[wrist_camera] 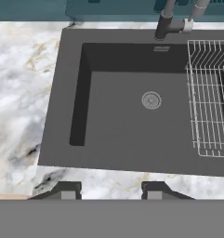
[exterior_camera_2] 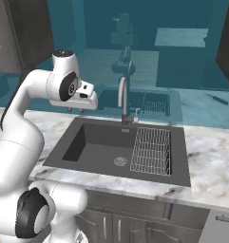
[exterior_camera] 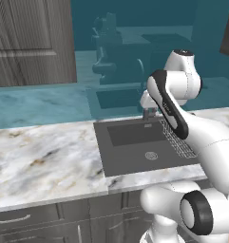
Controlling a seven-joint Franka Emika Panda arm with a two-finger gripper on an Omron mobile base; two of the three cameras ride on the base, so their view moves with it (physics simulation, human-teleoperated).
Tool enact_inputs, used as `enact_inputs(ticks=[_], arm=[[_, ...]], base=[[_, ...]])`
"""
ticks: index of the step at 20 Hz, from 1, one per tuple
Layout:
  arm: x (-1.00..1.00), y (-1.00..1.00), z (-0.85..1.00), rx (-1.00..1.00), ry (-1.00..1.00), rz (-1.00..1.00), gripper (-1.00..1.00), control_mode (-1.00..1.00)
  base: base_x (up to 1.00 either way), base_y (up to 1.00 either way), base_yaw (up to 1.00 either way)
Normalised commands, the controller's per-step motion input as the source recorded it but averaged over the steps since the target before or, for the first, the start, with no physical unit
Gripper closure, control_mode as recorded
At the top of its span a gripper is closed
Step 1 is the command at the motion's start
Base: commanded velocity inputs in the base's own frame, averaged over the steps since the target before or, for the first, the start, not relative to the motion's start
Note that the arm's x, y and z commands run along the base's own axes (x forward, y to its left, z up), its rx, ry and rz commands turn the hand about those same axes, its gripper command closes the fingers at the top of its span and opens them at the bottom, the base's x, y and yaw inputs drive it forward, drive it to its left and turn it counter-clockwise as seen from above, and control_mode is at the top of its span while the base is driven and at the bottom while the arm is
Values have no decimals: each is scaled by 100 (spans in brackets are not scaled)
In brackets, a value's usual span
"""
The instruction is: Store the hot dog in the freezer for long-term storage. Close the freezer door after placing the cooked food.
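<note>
The hot dog, the freezer and the freezer door are out of view. My gripper [exterior_camera_2: 82,108] hangs over the front rim of the dark sink [exterior_camera_2: 97,142], left of its middle, pointing down. In the hand view the gripper [wrist_camera: 112,190] is open, its two dark fingertips [wrist_camera: 69,189] set apart with bare counter edge between them. Below it lie the sink basin [wrist_camera: 118,130] and its round drain [wrist_camera: 151,100]. Nothing is held.
A grey faucet [exterior_camera_2: 123,99] rises behind the sink. A white wire rack [exterior_camera_2: 151,149] fills the basin's right part. Marble counter [exterior_camera: 44,156] stretches to the left, with dark wood cabinets [exterior_camera: 30,42] above and drawers below its front edge.
</note>
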Motion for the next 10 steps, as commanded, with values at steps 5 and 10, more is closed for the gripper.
enact_inputs(ticks=[5,10], arm=[[0,0,0,0,0,0,-100,100],[0,0,0,0,0,0,-100,100]], base=[[0,0,0],[-13,-2,-3]])
